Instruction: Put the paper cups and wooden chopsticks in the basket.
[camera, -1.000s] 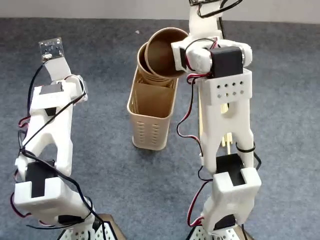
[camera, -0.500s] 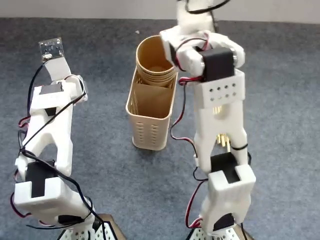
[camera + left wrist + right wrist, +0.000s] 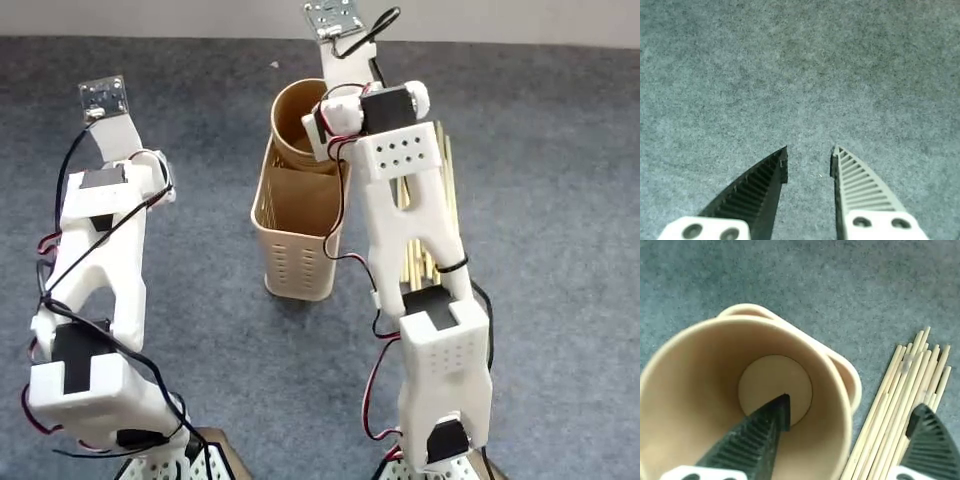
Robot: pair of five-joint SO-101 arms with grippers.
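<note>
- The beige basket (image 3: 297, 262) stands upright on the grey-carpeted counter (image 3: 200, 340), between the two arms.
- A nested stack of paper cups (image 3: 295, 120) stands upright in the basket's far compartment, and its top rim rises above the basket's edge.
- The right wrist view looks straight down into the top cup (image 3: 700, 390) to its round bottom. The basket rim (image 3: 852, 380) curves just behind it.
- The wooden chopsticks (image 3: 446, 185) lie in a loose bundle on the counter just right of the basket, partly under the right arm (image 3: 410, 210). They are outside the basket.
- The right gripper (image 3: 852, 412) hangs over the cup with its fingers released and spread wide. The black finger (image 3: 765, 430) is inside the cup, and the other is outside, above the chopsticks (image 3: 900, 390).
- The left gripper (image 3: 809, 160) hovers over bare carpet at the far left, well apart from the basket, with its fingers parted and holding nothing.
- One second ago the right gripper held the top cup tilted above the stack. Half a second ago the cup sat straight in the stack.
- Since then the right arm has swung left, so more of the chopsticks show. The left arm (image 3: 100, 240) has stayed put.
</note>
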